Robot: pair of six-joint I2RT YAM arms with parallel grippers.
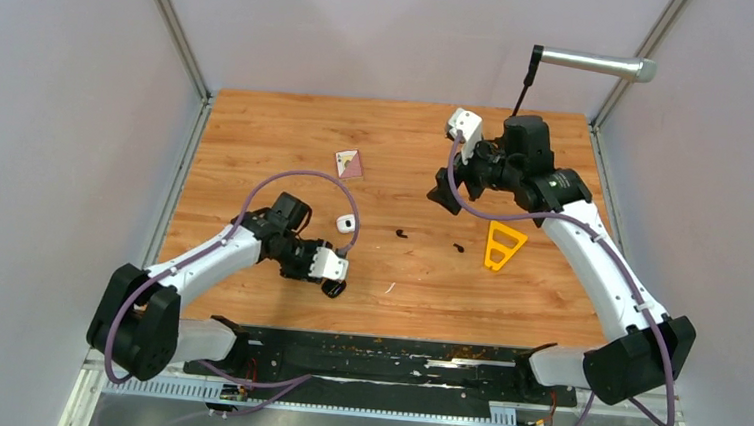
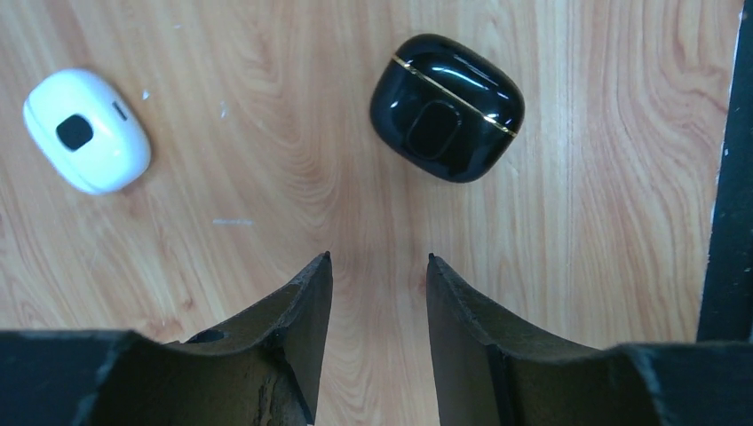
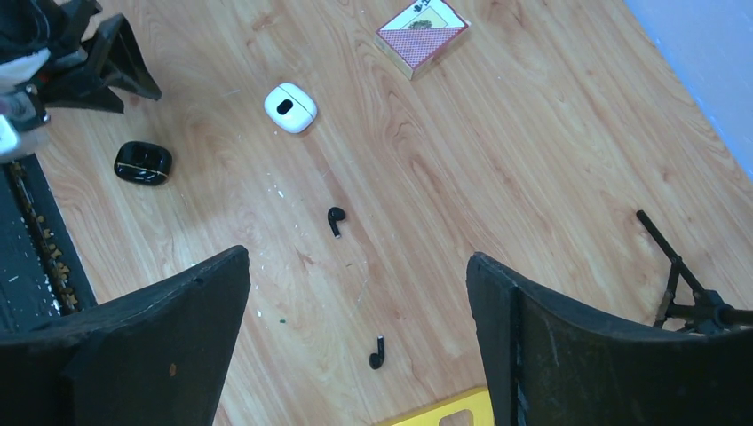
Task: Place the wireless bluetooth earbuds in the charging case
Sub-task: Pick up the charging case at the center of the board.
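Observation:
Two black earbuds lie on the wooden table between the arms (image 1: 401, 234) (image 1: 459, 247); the right wrist view shows them below its fingers (image 3: 336, 219) (image 3: 377, 353). No white earbuds show. A closed black charging case (image 2: 447, 106) lies just ahead of my left gripper (image 2: 379, 257), which is open and empty; the case also shows in the top view (image 1: 336, 289). A closed white charging case (image 2: 86, 130) lies to its left (image 1: 345, 223). My right gripper (image 3: 358, 257) (image 1: 447, 191) is wide open and empty, raised above the earbuds.
A yellow triangular piece (image 1: 503, 244) lies right of the earbuds. A card box (image 1: 348, 163) sits at the back left. A thin white sliver (image 1: 389, 288) lies near the front. A black stand with a metal tube (image 1: 589, 62) is at the back right.

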